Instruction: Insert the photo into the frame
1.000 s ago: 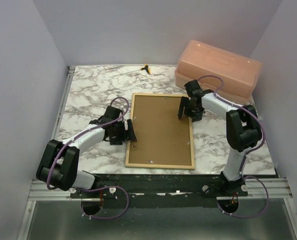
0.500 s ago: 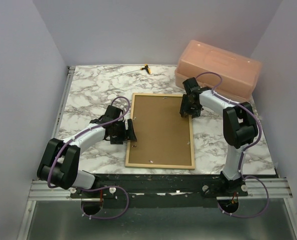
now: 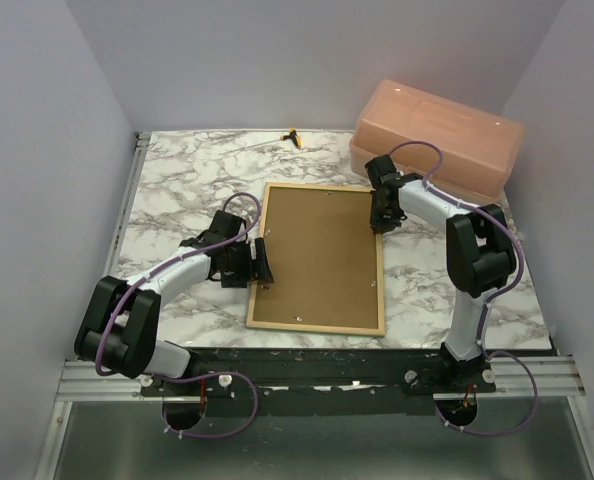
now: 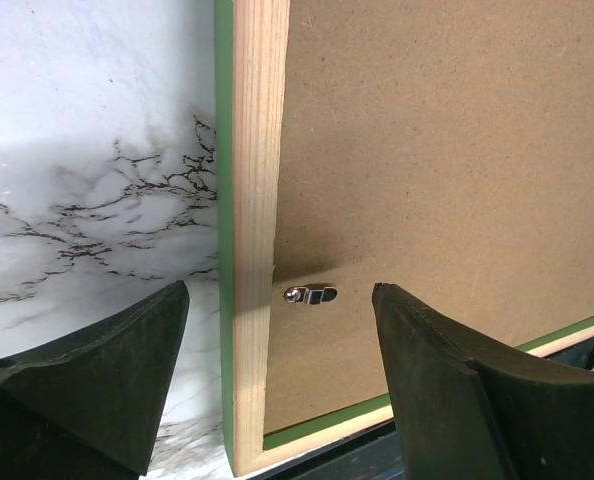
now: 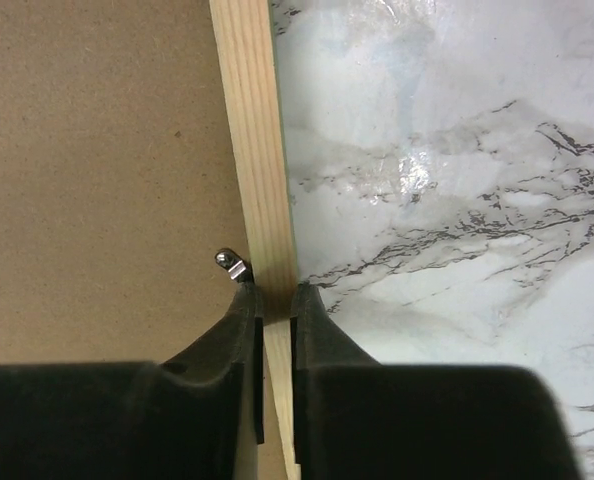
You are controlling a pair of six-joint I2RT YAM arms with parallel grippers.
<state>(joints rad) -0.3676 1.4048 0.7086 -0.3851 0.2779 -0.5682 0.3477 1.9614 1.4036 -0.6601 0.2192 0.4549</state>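
The frame lies face down on the marble table, its bare wood back up, with a brown hardboard backing panel set in it. The photo is hidden. My right gripper is shut on the frame's right rail, near the far corner and just beside a small metal clip; the right gripper pinches the rail between its pads. My left gripper is open and straddles the left rail. The left gripper has one finger over the marble and the other over the backing, near a metal clip.
A pink plastic box stands at the back right, close behind the right arm. A small yellow and black object lies at the back edge. The frame's near rail lies close to the table's front edge.
The right gripper has gone from open to shut on the frame's right rail. The frame has shifted slightly to the left. The left gripper has narrowed a little.
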